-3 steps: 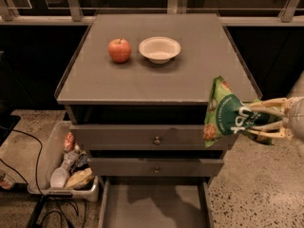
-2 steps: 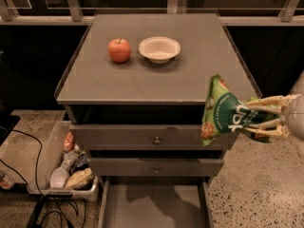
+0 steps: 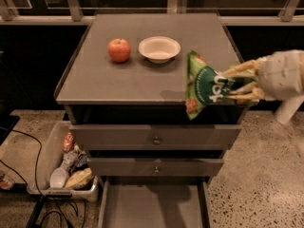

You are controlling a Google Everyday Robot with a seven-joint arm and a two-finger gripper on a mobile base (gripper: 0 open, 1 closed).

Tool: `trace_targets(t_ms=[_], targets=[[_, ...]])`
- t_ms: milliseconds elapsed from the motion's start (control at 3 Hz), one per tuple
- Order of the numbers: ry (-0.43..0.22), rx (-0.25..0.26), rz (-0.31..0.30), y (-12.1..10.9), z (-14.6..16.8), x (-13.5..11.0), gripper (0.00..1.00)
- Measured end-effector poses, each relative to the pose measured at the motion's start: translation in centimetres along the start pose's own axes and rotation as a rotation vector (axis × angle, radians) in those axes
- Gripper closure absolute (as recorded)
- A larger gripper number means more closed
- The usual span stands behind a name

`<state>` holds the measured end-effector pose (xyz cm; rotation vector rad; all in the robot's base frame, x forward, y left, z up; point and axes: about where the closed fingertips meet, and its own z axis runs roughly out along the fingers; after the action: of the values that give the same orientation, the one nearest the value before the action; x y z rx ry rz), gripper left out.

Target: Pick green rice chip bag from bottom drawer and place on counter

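Note:
My gripper reaches in from the right and is shut on the green rice chip bag. It holds the bag upright in the air over the front right corner of the counter. The bag's dark green round patch with white lettering faces the camera. The bottom drawer stands pulled out at the base of the cabinet, and its grey floor shows nothing in it.
A red apple and a white bowl sit toward the back of the counter. Two upper drawers with round knobs are closed. A bin of crumpled wrappers and cables lie on the floor at left.
The gripper has lifted the bag higher and moved it left, from beside the cabinet's front right corner to over the counter's edge.

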<state>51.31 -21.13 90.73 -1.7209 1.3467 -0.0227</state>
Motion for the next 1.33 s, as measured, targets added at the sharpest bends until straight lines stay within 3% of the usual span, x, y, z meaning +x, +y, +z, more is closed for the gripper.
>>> trace_targets(t_ms=[333, 667, 1333], targets=[[-0.020, -0.022, -0.034, -4.2, 2.7, -0.1, 1.00], [-0.046, -0.029, -0.012, -7.2, 5.1, 0.9, 1.00], [-0.048, -0.057, 0.105, -8.6, 9.1, 5.3, 1.00]])
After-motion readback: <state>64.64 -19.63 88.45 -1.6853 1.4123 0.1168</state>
